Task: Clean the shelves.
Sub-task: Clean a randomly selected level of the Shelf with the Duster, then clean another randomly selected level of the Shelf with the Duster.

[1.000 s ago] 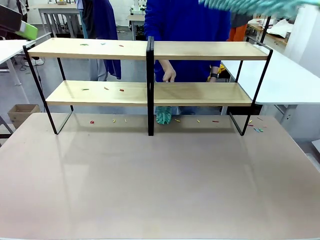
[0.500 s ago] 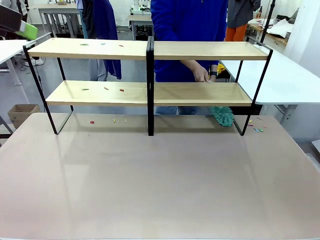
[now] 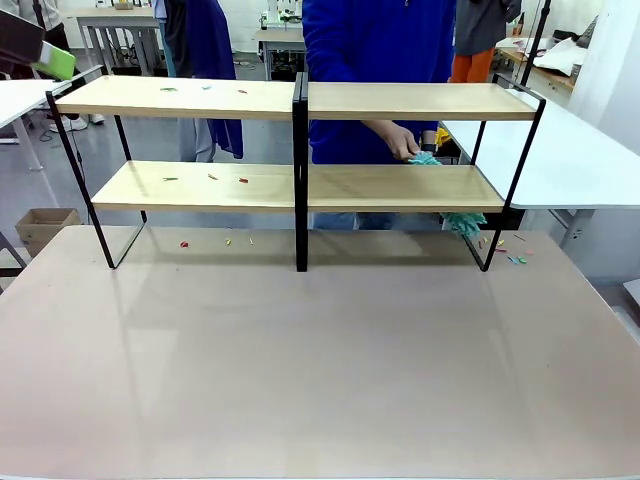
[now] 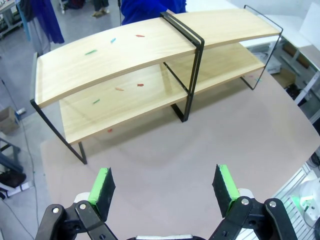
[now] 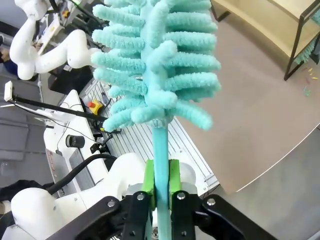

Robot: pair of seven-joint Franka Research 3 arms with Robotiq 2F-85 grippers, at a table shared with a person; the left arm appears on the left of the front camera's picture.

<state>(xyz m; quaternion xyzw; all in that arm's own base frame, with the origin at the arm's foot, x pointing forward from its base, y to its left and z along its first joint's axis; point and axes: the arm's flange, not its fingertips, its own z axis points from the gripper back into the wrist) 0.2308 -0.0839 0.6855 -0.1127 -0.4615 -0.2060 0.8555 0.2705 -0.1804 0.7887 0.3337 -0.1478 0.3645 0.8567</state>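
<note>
Above the table (image 4: 165,145), your left gripper (image 4: 166,187) hangs with jaws wide apart, facing the shelves (image 4: 125,50). Your right gripper (image 5: 160,182) is clamped on a teal duster (image 5: 157,65) by its handle. The shelves stand at the table's far side, coloured scraps (image 4: 90,52) on their left boards.

Front: across table (image 3: 300,380) to shelves (image 3: 400,100).
Left wrist: high over same shelves.
Right wrist: close behind duster (image 5: 155,65).

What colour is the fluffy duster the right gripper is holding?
Teal. The fuzzy chenille duster shows best in the right wrist view.
</note>
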